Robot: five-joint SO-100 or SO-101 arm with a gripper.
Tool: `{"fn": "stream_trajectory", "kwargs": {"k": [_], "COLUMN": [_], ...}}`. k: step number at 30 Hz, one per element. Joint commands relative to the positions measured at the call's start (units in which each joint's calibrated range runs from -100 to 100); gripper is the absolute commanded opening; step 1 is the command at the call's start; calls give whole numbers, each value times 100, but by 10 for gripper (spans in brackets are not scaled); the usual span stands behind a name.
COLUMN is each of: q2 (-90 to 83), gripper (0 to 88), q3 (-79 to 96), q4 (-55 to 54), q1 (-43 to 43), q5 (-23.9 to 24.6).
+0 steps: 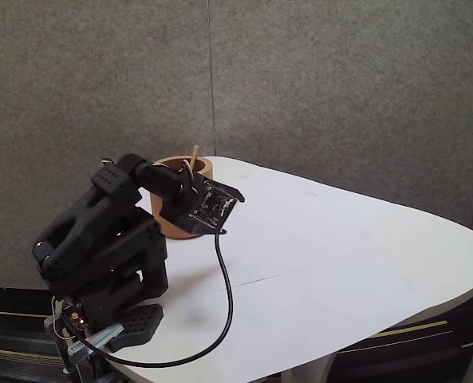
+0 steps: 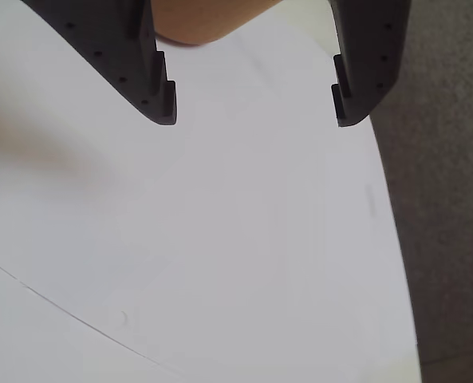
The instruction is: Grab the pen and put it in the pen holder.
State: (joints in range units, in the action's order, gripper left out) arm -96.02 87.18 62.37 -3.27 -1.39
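Pen (image 1: 194, 154) is standing nearly upright inside the pen holder (image 1: 204, 169), just behind the end effector (image 2: 254, 112), whose fingers are hanging spread and empty.

Matte black printed arm (image 1: 100, 239) with blocky segments, perforated base foot, black cable (image 1: 224, 303) looping from wrist camera board (image 1: 212, 205); dark grey gripper (image 2: 254, 112) fingers (image 2: 160, 96) stepped at tips, dotted with small holes
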Motion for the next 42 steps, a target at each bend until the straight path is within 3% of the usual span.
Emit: {"fn": "stream_trajectory", "kwargs": {"k": [1,42], "q2": [-32,-32], "gripper": [280,275], "q3": [199,984], "q4": [17,68], "q1": [-25,-25], "q5": [5,-32]}}
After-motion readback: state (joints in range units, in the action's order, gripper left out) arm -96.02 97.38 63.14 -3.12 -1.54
